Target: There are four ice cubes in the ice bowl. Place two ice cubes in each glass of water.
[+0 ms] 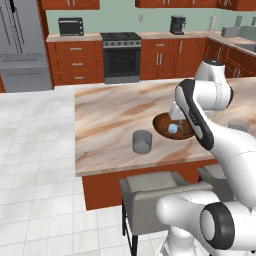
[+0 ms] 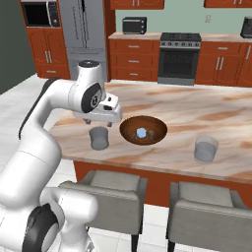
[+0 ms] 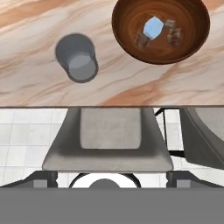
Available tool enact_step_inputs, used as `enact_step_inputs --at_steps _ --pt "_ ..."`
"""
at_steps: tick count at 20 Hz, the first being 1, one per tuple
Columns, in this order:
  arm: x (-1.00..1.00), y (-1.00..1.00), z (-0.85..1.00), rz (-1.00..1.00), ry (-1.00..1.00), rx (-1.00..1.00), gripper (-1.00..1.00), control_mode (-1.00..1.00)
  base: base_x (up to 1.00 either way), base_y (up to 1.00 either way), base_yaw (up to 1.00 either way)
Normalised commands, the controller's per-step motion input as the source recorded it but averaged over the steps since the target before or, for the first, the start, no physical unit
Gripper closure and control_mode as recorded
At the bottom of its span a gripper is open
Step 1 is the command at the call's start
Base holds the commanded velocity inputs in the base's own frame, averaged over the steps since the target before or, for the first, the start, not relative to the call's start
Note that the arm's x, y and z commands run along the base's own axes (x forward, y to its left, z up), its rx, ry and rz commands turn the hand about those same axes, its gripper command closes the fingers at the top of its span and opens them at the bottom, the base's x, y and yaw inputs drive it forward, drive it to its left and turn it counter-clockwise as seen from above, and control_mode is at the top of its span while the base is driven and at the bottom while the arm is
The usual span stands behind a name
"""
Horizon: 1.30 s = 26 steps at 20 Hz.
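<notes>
A: How is the light?

B: Even and bright, a flat rendered daylight with no visible lamp. The marbled beige stone counter [image 1: 110, 120] shows no glare.

A: Any shadows?

B: Only faint ones: soft darkening under the short grey translucent tumbler [image 3: 78, 58] and inside the round dark brown wooden bowl [image 3: 127, 26].

A: Is it sharp?

B: Slightly soft and pixelated throughout, without edge distortion.

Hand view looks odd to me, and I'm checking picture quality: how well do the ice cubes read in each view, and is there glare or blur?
Hand view: sharp, no glare; one pale blue cube reads clearly in the ice bowl, the others are faint and brownish. Left base view: soft, arm covers part of the bowl. Right base view: one blue cube visible, even lighting.
</notes>
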Motion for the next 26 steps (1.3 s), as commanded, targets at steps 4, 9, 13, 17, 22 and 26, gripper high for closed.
enact_step_inputs --at_steps 4,9,13,17,22,26 --pt "0.0 -0.36 -0.08 0.0 0.02 0.0 -1.0 -1.0 0.0 0.0 0.0" --pt "0.09 -0.11 -0.02 0.0 0.03 0.0 -1.0 -1.0 0.0 0.0 0.0" --pt "0.18 0.0 -0.05 -0.06 0.12 0.0 -1.0 -1.0 0.0 0.0 0.0" --pt "0.24 0.0 -0.08 -0.02 0.16 0.01 -1.0 -1.0 0.0 0.0 0.0" --pt "0.11 0.0 -0.11 -0.01 0.07 0.03 -1.0 -1.0 0.0 0.0 0.0" --pt "0.01 -0.06 -0.14 -0.02 0.0 0.04 -1.0 -1.0 0.0 0.0 0.0"
